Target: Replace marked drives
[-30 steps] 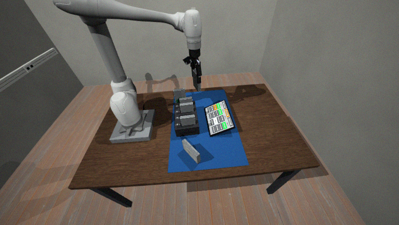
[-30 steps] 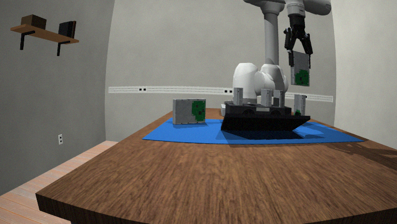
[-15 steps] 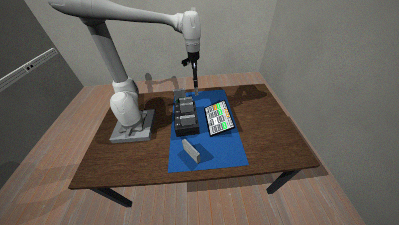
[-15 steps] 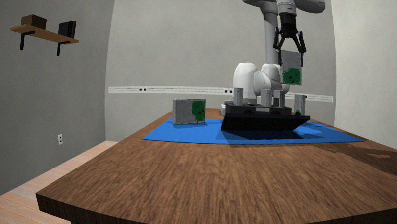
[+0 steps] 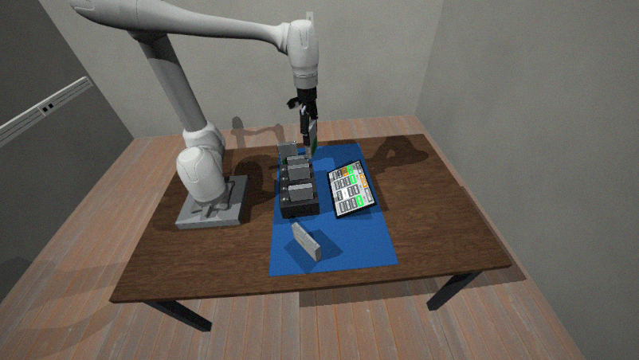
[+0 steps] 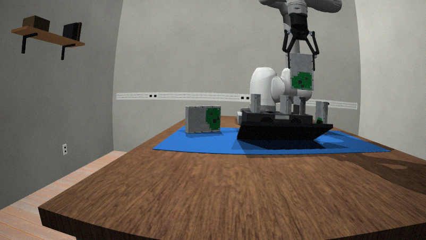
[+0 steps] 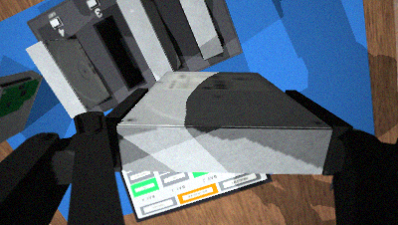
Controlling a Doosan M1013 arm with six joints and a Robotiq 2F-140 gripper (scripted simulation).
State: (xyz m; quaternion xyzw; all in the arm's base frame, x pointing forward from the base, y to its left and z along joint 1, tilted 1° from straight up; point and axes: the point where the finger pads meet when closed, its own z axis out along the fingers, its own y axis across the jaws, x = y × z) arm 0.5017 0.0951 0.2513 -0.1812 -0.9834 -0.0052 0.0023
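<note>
My gripper [image 5: 308,139] [image 6: 301,66] [image 7: 215,106] is shut on a grey drive [image 5: 312,130] [image 6: 301,61] [image 7: 249,149], held upright above the back of the dock area. Its green board is at the low end, facing the exterior camera. The dock [image 5: 299,208] [image 6: 305,119] holds three drives; the bay beside label 3 is an empty slot [image 7: 119,52]. One drive [image 5: 306,241] [image 6: 195,119] [image 7: 17,100] stands on its long edge on the mat. Another drive [image 5: 287,150] [image 6: 321,111] stands upright beyond the dock's far end. The screen [image 5: 350,189] [image 7: 199,191] shows green and orange tiles; their text is too small to read surely.
The blue mat [image 5: 358,250] [image 6: 178,143] lies under the dock and the screen. The screen's dark back [image 6: 283,131] leans beside the dock. The arm's base [image 5: 209,219] stands on the wooden table [image 5: 425,214] on the dock's other side.
</note>
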